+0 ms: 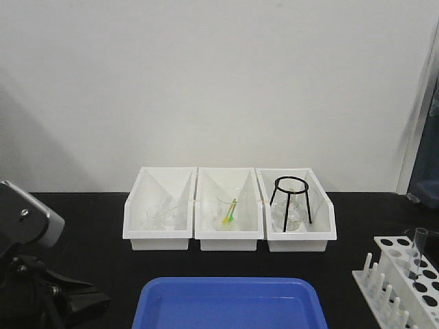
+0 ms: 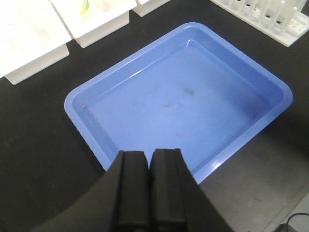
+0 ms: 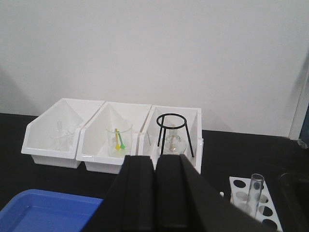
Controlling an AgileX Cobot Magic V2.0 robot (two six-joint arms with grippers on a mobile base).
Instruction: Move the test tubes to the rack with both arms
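Note:
The white rack [image 1: 405,281] stands at the front right of the black table, also in the right wrist view [image 3: 251,200] and the left wrist view [image 2: 270,19]. One clear test tube [image 1: 418,248] stands upright in a rack hole, seen too from the right wrist [image 3: 254,191]. My left gripper [image 2: 149,157] hangs shut to the left of the blue tray [image 2: 183,101], with nothing between its fingers. My right gripper [image 3: 155,162] is shut and empty, held above the table facing the bins. The left arm's silver housing [image 1: 27,219] shows at the left edge.
Three white bins [image 1: 230,209] line the back of the table: one holds clear glassware, the middle a beaker [image 3: 119,137] with yellow and green sticks, the right a black tripod stand [image 1: 291,199] over a flask. The blue tray [image 1: 230,305] fills the front centre.

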